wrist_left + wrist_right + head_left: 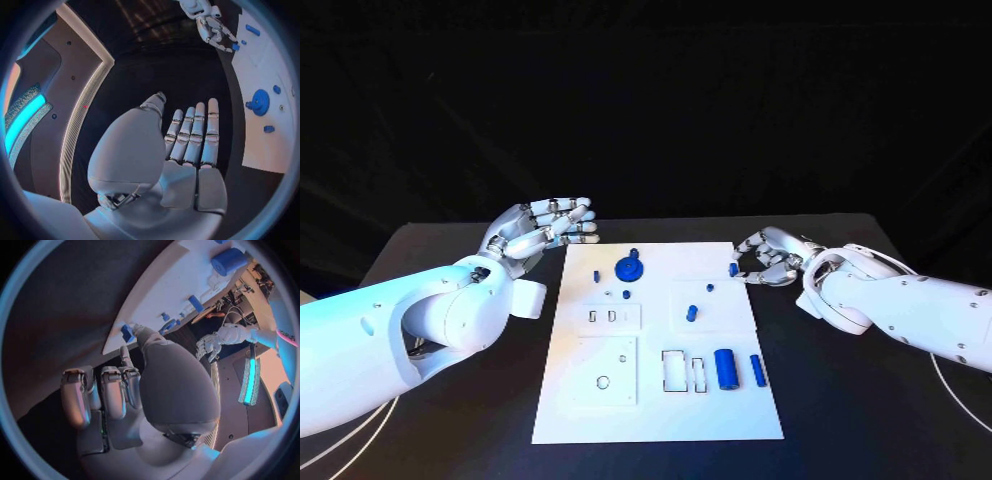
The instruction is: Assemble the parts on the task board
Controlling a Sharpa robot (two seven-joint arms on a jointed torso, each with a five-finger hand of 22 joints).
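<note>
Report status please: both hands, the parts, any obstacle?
Left hand open, off the board's far left corner. Right hand reaches for small blue part at board right edge. Gear and cylinder lie untouched. Nothing in the way.

The left hand (545, 228) is hovering with its palm open and its fingers (194, 132) stretched straight, side by side, holding nothing. The right hand (769, 258) is about to pinch with thumb and one finger, while the other fingers (103, 392) are curling.
</note>
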